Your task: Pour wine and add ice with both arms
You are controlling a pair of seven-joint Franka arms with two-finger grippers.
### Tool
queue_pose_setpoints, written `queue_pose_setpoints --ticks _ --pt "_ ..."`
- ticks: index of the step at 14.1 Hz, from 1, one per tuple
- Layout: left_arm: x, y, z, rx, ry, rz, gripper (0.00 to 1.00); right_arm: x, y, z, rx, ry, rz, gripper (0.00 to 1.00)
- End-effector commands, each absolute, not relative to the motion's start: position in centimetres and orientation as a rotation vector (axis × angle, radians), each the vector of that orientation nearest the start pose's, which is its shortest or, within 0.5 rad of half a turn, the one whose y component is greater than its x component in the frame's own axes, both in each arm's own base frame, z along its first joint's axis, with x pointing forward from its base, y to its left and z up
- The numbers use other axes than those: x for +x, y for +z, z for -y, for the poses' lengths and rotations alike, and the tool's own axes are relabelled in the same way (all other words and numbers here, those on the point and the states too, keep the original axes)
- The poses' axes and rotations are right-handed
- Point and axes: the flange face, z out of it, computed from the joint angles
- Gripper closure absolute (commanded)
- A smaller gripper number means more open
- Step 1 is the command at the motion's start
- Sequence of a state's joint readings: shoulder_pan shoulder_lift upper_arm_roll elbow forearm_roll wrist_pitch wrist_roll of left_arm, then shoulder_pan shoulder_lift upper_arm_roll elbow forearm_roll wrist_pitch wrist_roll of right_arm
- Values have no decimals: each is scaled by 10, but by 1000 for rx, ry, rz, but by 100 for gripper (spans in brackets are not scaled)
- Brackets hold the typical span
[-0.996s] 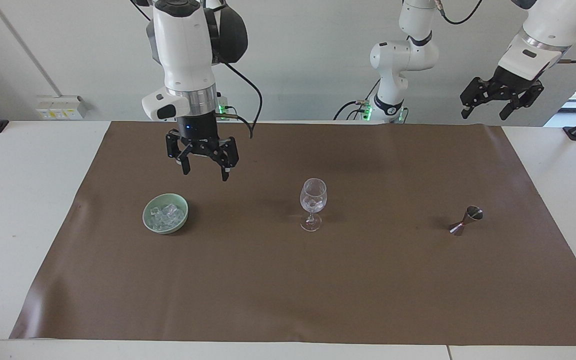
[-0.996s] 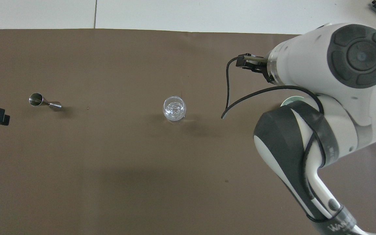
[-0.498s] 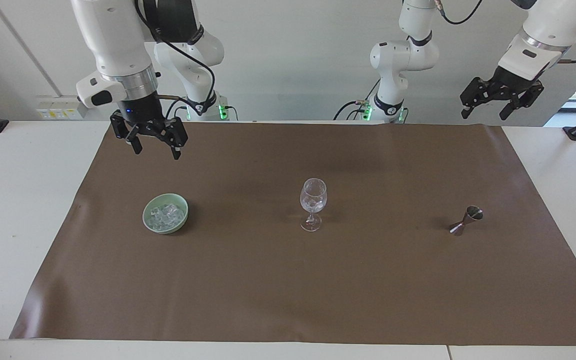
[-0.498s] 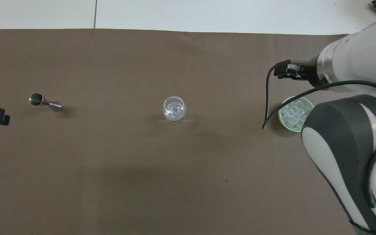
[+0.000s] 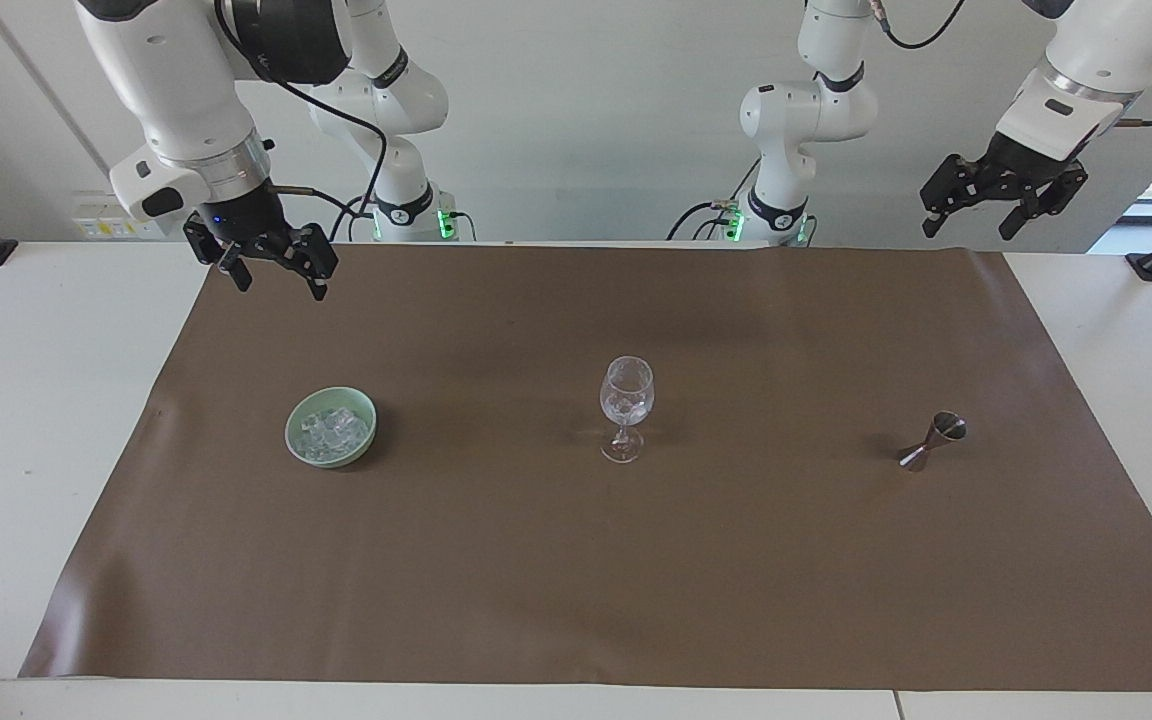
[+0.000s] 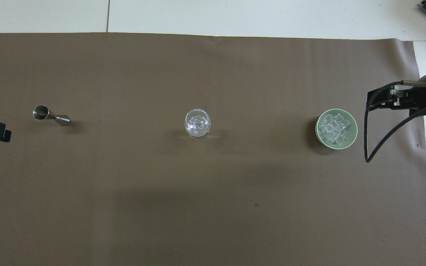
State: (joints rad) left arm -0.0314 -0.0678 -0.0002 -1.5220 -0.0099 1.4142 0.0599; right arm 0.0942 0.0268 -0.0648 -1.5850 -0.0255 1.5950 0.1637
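Note:
A pale green bowl (image 5: 368,411) (image 6: 318,119) holding the ice (image 5: 334,430) (image 6: 334,129) sits on the brown mat toward the right arm's end. A clear stemmed glass (image 5: 626,405) (image 6: 198,122) stands upright mid-mat; something clear glints inside it, and I cannot tell what. No wine shows in either view. My right gripper (image 5: 279,288) hangs open and empty over the mat at the right arm's end, clear of the bowl. My left gripper (image 5: 971,226) waits open and empty, raised over the left arm's end of the table.
A small steel jigger (image 5: 933,441) (image 6: 50,115) stands upright on the mat toward the left arm's end. The brown mat (image 5: 576,580) covers most of the white table (image 5: 26,400). A black cable (image 6: 368,147) loops off the right wrist.
The right arm has swung away from above the bowl, toward its own end of the table and the robots, uncovering the bowl in the overhead view. The left arm has not moved.

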Motion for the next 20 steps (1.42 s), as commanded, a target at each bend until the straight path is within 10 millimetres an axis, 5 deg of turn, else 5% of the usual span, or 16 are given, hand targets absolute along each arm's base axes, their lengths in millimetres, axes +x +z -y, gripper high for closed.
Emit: queue_pose_setpoints --ticks 1,20 --pt "513 675 15 -3136 60 -139 0 554 602 -8 -3144 31 -173 0" --pt "513 675 15 -3136 60 -139 0 547 621 5 -3124 -6 -216 0"
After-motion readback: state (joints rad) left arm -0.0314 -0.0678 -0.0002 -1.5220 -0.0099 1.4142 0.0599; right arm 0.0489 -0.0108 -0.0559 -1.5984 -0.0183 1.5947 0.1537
